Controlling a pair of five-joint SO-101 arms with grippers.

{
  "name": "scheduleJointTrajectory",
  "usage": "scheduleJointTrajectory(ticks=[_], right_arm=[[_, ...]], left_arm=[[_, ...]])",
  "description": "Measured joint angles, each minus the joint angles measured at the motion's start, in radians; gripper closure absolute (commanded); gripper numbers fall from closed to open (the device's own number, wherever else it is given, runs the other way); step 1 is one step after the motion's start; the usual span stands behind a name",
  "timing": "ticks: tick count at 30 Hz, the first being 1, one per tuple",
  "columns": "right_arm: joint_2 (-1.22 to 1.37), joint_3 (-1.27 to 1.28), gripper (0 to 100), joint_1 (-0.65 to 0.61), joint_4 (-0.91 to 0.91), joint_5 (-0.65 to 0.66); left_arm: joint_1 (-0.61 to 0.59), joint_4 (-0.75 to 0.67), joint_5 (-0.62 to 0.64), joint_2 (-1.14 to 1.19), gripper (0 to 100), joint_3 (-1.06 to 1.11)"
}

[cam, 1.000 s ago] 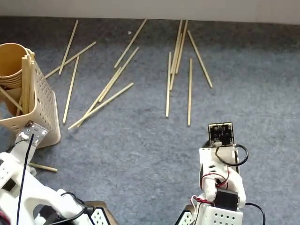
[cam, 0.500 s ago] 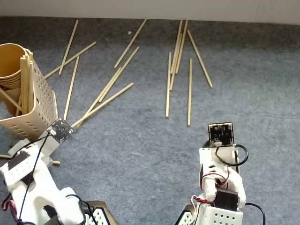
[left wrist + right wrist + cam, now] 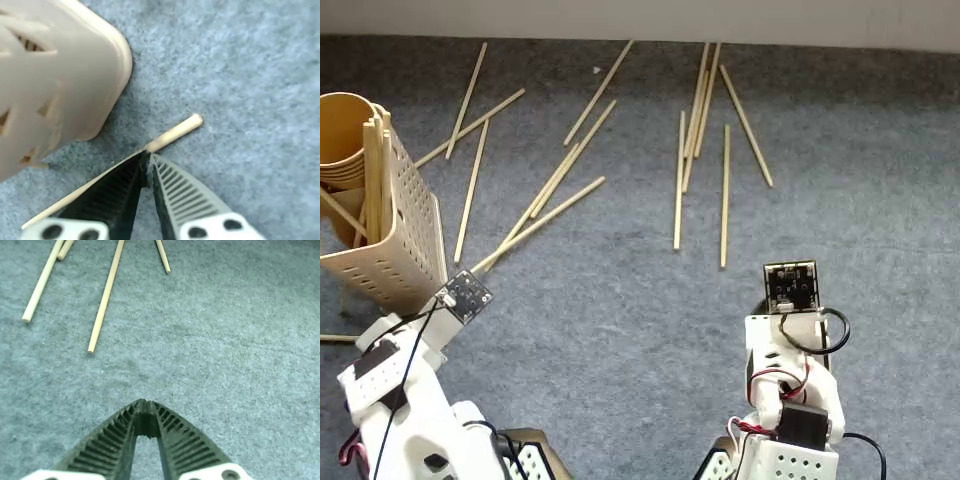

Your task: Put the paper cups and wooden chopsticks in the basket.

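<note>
1 chopstick (image 3: 175, 134) is met at tips of closed left gripper (image 3: 149, 159), just beside basket (image 3: 75, 75); long axis laid diagonally across jaws, grip unconfirmed. Right gripper (image 3: 146, 405) is held closed, empty; loose chopsticks (image 3: 105, 295) ahead.

Paper cups (image 3: 345, 135) sit in the basket (image 3: 415, 220) at left — chopsticks (image 3: 725, 190) scattered right.

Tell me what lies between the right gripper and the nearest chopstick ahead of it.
Only bare grey carpet, as the right wrist view shows: nothing lies between the shut right gripper and that chopstick.
</note>
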Motion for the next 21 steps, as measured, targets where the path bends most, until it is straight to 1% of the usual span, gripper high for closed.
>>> scheduleJointTrajectory(ticks=[6, 9, 12, 15, 18, 19, 21], right_arm=[[0.0, 0.0, 98.8, 0.0, 0.0, 0.0], [0.0, 0.0, 98.8, 0.0, 0.0, 0.0], [0.0, 0.0, 98.8, 0.0, 0.0, 0.0], [0.0, 0.0, 98.8, 0.0, 0.0, 0.0], [0.0, 0.0, 98.8, 0.0, 0.0, 0.0], [0.0, 0.0, 98.8, 0.0, 0.0, 0.0], [0.0, 0.0, 98.8, 0.0, 0.0, 0.0]], left_arm=[[0.028, -0.002, 0.0, -0.002, 100, 0.002], [0.081, -0.002, 0.0, 0.005, 99, -0.028], [0.166, -0.002, 0.0, 0.002, 99, -0.061], [0.236, 0.0, 0.0, 0.003, 91, -0.094], [0.261, 0.0, 0.0, 0.003, 81, -0.123], [0.267, 0.0, 0.0, 0.003, 80, -0.126], [0.287, 0.0, 0.0, 0.003, 80, -0.127]])
